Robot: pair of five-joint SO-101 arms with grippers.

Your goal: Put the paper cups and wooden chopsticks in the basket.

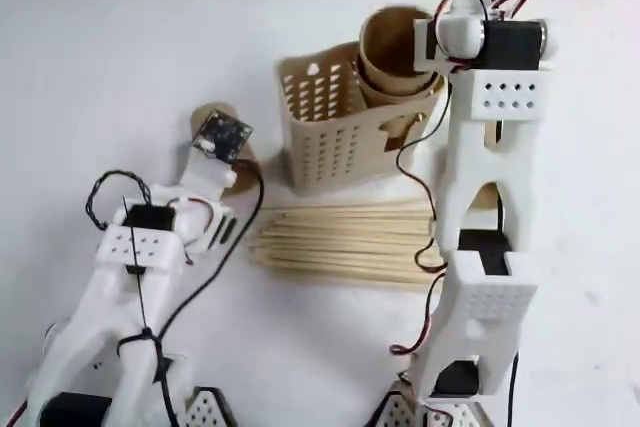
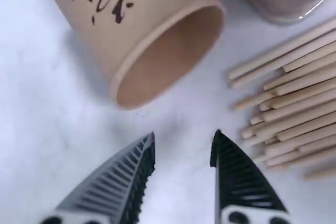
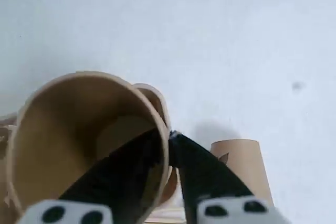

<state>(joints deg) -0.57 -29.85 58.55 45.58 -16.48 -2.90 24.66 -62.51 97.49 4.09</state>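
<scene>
Left tool (image 2: 184, 141) hangs low over the white bench (image 1: 110, 57), its two black fingers spread apart with nothing between them. Just ahead of the fingertips a brown paper cup (image 2: 152, 40) lies on its side, its open mouth turned toward the tool. To the right of it, the wooden chopsticks (image 1: 345, 237) lie in a loose flat bundle on the bench, in front of the basket (image 1: 330, 152) and outside it. The cream, perforated basket stands upright at mid-bench, with nested cups (image 1: 385, 87) in its right end. Right tool (image 3: 170, 136) is clenched on the rim of the top cup (image 3: 73, 129) above the basket, one finger inside the wall and one outside. Another cup, the far cup (image 3: 239, 163), lies on its side on the bench near the right arm.
</scene>
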